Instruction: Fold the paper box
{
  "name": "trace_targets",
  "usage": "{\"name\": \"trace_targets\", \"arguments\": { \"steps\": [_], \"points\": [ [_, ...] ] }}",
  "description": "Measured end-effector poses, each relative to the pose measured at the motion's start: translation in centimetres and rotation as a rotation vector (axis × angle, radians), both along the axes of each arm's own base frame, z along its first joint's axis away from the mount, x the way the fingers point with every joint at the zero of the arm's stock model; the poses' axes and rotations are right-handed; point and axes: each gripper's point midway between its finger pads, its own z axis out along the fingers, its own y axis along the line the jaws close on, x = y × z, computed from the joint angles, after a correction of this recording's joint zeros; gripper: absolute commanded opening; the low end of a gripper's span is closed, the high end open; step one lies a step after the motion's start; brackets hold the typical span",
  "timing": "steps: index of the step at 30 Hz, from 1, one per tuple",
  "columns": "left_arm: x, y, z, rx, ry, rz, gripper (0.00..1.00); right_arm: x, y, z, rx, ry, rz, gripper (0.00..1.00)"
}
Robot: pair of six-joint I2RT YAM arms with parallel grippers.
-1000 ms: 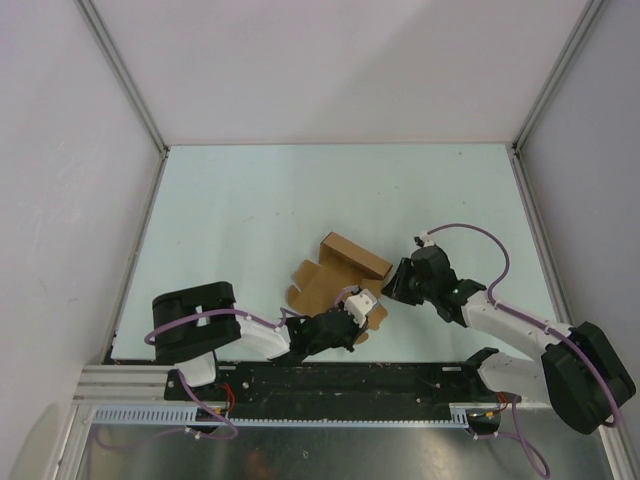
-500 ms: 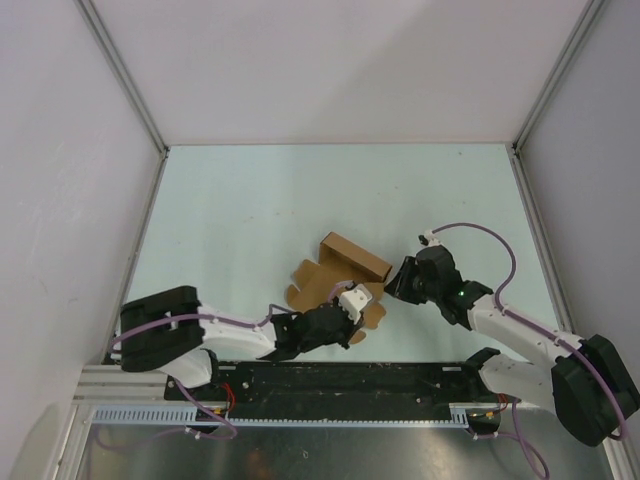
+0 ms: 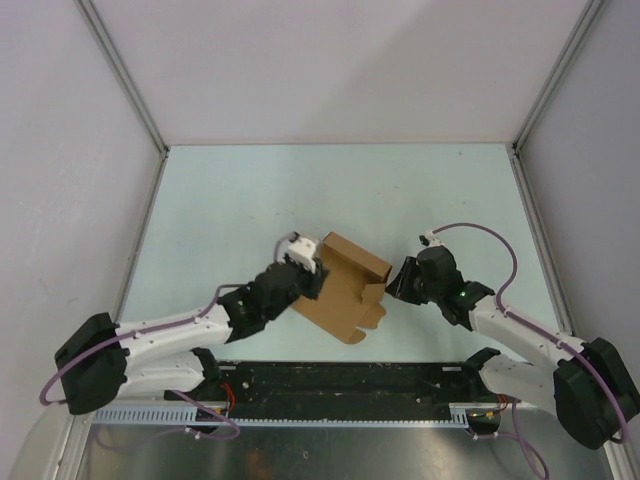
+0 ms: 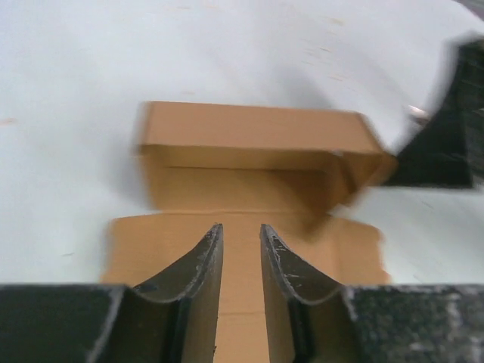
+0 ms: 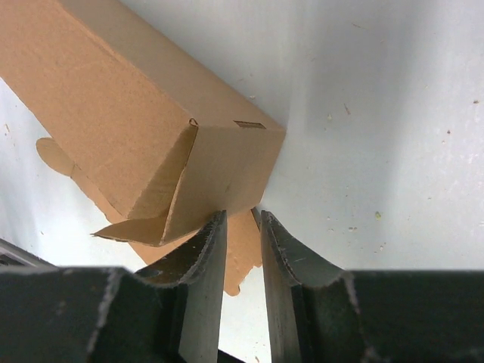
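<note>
One paper box [image 3: 345, 295] runs lengthwise from far-left to near-right.

Plain brown cardboard paper box [image 3: 345, 285] looks matt, kinda fibrous. Pale green table top [image 3: 250, 200] is smooth and dull. Black plastic-looking fingers [image 5: 200, 261] have scuffed edges.

pale mint tabletop [image 3: 250, 200], white enclosure walls [image 3: 330, 60], metal corner posts [image 3: 125, 75]
</note>
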Motion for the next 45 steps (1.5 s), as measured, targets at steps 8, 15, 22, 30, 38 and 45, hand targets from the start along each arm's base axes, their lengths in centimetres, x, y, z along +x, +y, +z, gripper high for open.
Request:
{"name": "trace_targets", "arguments": {
  "steps": [8,15,22,30,38,45],
  "points": [
    [7.7,8.1,-2.0,0.1,0.018,0.269,0.34,0.1,-0.2,0.1,-0.006,-0.011,0.003,0.31],
    [8.7,7.3,-1.9,0.148,-0.059,0.116,0.33,0.2,-0.4,0.2,-0.01,-0.017,0.005,0.31],
    [7.4,5.0,-2.0,0.132,-0.108,-0.058,0.36,0.3,-0.4,0.4,-0.003,-0.022,0.006,0.31],
    [7.7,3.8,-5.4,0.167,-0.065,-0.117,0.34,0.2,-0.3,0.4,0.003,-0.019,0.013,0.31],
    [7.6,3.3,-5.2,0.158,-0.075,-0.143,0.34,0.4,-0.5,0.8,0.007,-0.031,0.005,0.32],
    [8.3,2.7,-5.3,0.151,-0.086,-0.141,0.33,0.4,-0.6,0.8,0.008,-0.031,0.003,0.32]
  ]
}}
